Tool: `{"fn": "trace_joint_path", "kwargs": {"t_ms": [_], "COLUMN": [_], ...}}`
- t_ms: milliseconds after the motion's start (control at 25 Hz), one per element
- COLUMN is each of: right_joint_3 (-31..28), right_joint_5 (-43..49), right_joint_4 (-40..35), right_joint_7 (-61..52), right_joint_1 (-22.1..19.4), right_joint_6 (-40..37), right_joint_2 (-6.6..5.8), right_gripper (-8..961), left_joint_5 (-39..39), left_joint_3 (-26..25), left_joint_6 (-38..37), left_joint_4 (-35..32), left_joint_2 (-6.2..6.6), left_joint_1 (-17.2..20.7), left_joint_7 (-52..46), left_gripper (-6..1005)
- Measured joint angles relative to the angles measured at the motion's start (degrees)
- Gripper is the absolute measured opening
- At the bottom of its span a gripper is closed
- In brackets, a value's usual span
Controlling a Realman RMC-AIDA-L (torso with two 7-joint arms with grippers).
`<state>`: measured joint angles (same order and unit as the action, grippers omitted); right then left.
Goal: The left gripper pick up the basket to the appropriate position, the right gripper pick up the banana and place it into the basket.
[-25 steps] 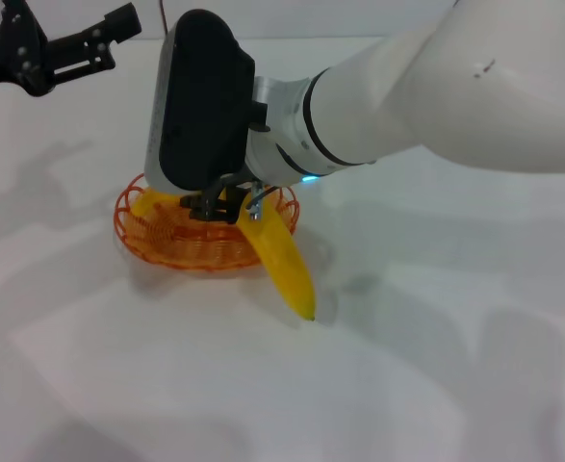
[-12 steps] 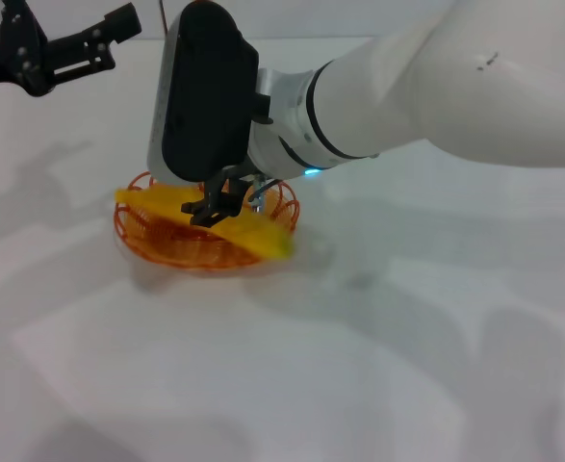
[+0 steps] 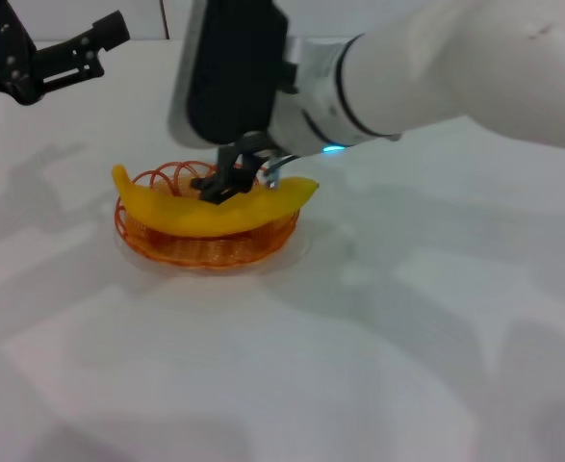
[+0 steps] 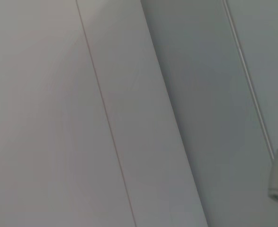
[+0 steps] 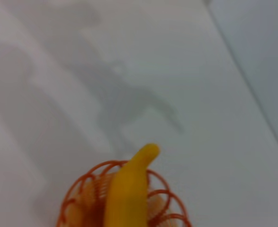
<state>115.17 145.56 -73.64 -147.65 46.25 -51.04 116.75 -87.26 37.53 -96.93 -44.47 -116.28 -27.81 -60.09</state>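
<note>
1. While the right gripper [image 3: 226, 183] hangs just above the banana's [image 3: 210, 210] middle, its jaws look parted and not clamping the fruit, though the wrist body hides part of them.
2. Banana location: lying across the basket [image 3: 166, 248], long axis roughly left-right in the head view, curve sagging into the bowl, both tips overhanging the looped rim. The right wrist view confirms it: banana [image 5: 128, 189] runs along the middle of the basket [image 5: 77, 198], one tip poking past the rim.
3. Basket sits on the white counter [image 3: 378, 366], left of centre.
4. Key relation: banana is directly under the right jaws, its axis crosswise to them, so the only clean exit is straight up. My read: placement is essentially done; a sideways retreat risks clipping the rim loops or rolling the banana out.
5. The left gripper [image 3: 94, 43] is parked high at the far left, well apart from the basket, jaws spread and holding nothing.
</note>
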Motion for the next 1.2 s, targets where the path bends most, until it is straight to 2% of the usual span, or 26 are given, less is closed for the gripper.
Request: {"fn": "trace_joint_path", "kwargs": {"t_ms": [280, 520, 760, 960, 1200], "right_joint_3": [-4.83, -9.53, -15.35, -19.75, -21.17], "right_joint_5": [4.13, 2.97, -9.16, -20.07, -28.89], "right_joint_4": [-6.22, -10.02, -13.07, -13.01, -11.43], "right_joint_7": [0.13, 3.72, 15.87, 25.75, 35.69], "right_joint_1": [-7.33, -14.11, -21.47, -25.96, -30.71], "right_joint_6": [-1.79, -1.53, -0.08, 0.19, 4.68], "right_joint_2": [-0.05, -0.18, -0.13, -0.12, -0.06], "right_gripper": [894, 893, 894, 894, 894], "left_joint_5": [0.31, 0.42, 0.71, 0.73, 1.81], "left_joint_3": [-0.09, 0.19, -0.14, 0.06, 0.32], "left_joint_6": [-0.36, -0.69, -2.12, -2.19, -2.34], "left_joint_4": [0.0, -0.21, -0.29, -0.05, 1.54], "left_joint_2": [0.0, 0.0, -0.1, -0.31, -0.7], "left_joint_1": [0.25, 1.06, 2.37, 2.91, 3.67], "left_joint_7": [0.0, -0.02, -0.02, 0.03, 0.99], "left_gripper": [891, 891, 891, 891, 891]}}
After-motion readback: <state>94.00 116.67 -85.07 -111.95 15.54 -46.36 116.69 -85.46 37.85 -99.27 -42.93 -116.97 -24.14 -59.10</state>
